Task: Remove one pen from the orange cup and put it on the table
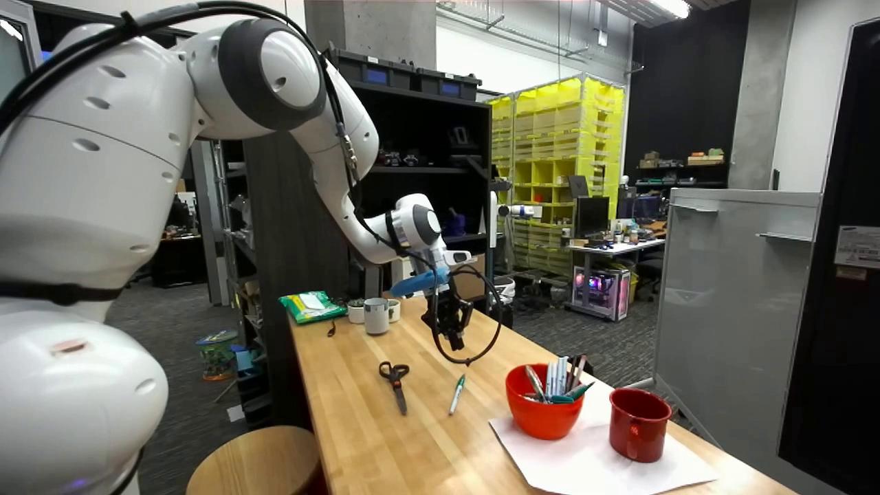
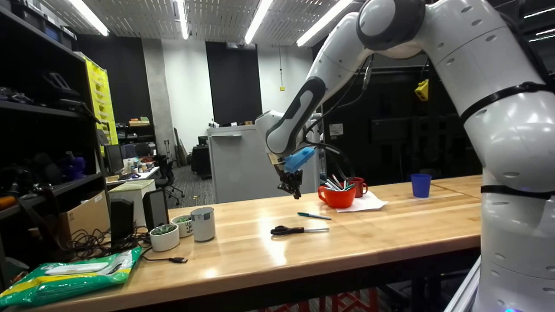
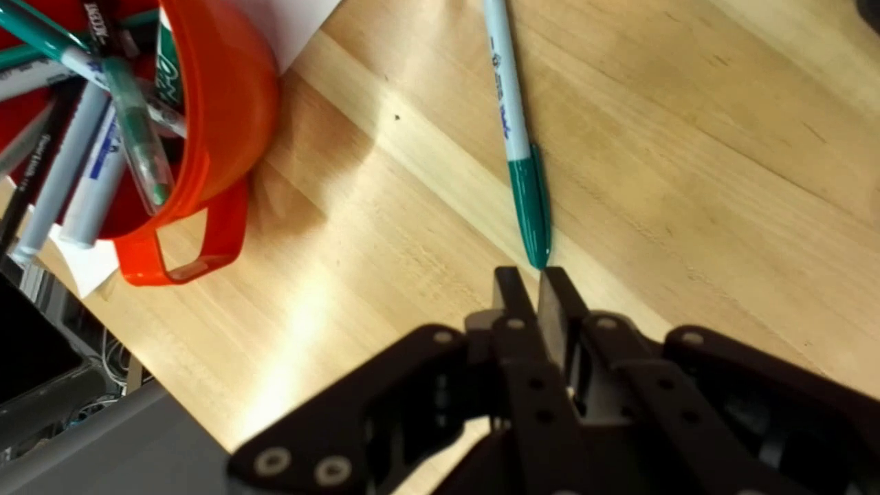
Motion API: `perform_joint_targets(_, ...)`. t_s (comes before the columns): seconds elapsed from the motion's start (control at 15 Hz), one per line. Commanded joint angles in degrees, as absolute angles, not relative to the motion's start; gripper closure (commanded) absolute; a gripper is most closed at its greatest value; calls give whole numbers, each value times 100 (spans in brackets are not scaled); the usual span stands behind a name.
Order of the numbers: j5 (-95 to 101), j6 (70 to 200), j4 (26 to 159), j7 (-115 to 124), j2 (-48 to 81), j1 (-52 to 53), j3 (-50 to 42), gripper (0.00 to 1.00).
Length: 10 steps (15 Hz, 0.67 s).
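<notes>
The pen lies on the table between the scissors and the orange cup — in the wrist view its green cap points at the gripper. The gripper hangs above, clear of the pen — its fingers slightly parted, a narrow gap between them.

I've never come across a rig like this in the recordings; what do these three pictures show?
The white machine is a robot arm, ending in a black gripper that hangs above the table, slightly open and holding nothing. Two pictures come from cameras standing outside it; the close-up is from its wrist, looking down. On the table lie a green-capped pen and black-handled scissors. An orange cup holding more pens and a dark red cup stand on white paper. Also there: a grey mug and two potted plants.
</notes>
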<state>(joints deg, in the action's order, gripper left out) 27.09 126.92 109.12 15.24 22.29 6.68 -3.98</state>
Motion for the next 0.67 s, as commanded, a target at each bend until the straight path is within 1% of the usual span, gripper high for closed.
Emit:
perform_joint_targets(0.0, 2873, 12450, 10557, 1406, 2466, 781, -407, 97)
perform_joint_targets(0.13, 2849, 12398, 10448, 1363, 2509, 783, -424, 97)
perform_joint_targets(0.2, 2848, 12399, 10406, 1356, 2520, 766, -444, 62)
perform_joint_targets(0.27, 2798, 12401, 10374, 1335, 2494, 730, -454, 60)
perform_joint_targets(0.4, 2694, 12359, 10324, 1315, 2389, 657, -479, 51)
perform_joint_targets(0.6, 2399, 12363, 10330, 1263, 2127, 435, -511, 30)
